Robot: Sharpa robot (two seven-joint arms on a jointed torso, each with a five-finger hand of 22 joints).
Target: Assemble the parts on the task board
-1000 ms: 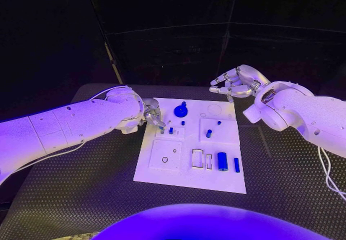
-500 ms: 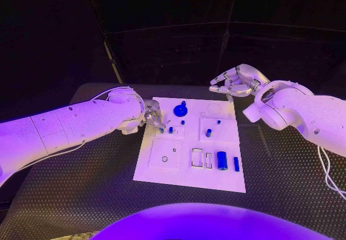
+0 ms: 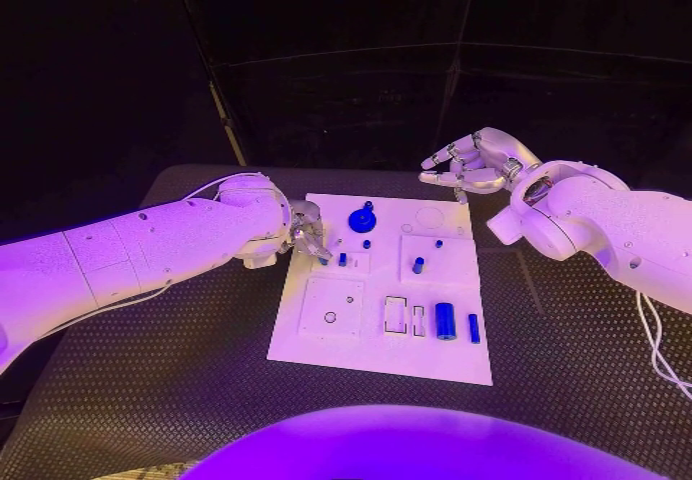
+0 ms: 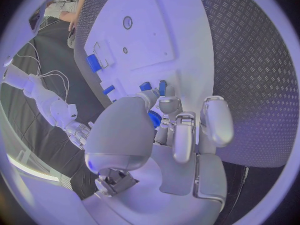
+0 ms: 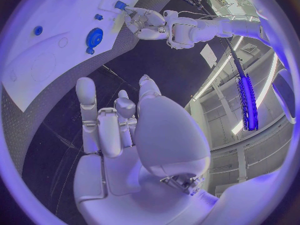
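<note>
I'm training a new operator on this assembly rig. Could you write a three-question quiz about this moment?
1. True or false: the right hand rests on the task board.
2. Which hand is at the small blue part near the board's left edge? A) left B) right
3. Fill in: the large blue cylinder lies beside a ___ blue bar.

Key: 1 false; it is off the board, beyond its far edge. 2 A, the left hand. 3 thin.

My white task board [image 3: 346, 345] is lying flat mid-surface, its blue parts sitting scattered: a knobbed disc [image 3: 362, 218] near its far edge, a cylinder [image 3: 446, 321] near its right edge.
</note>
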